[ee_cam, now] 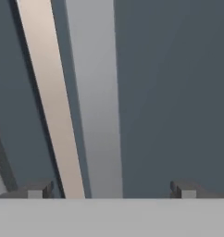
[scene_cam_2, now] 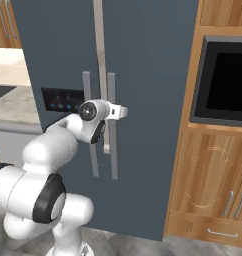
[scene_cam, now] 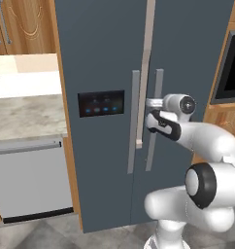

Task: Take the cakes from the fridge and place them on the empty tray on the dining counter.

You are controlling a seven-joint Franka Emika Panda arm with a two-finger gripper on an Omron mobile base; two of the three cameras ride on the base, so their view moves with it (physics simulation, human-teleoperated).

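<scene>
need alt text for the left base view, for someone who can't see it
A white robot arm reaches its open gripper toward the right-hand grey handle of a tall slate-grey fridge, whose doors are shut. A black panel with blue lights sits on the left door, and a marble-topped counter lies to the left.

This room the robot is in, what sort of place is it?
A home kitchen, it seems, computer-drawn. A tall slate-grey fridge with long handles stands among wood cabinets, with a built-in black oven to one side and a marble counter to the other.
</scene>
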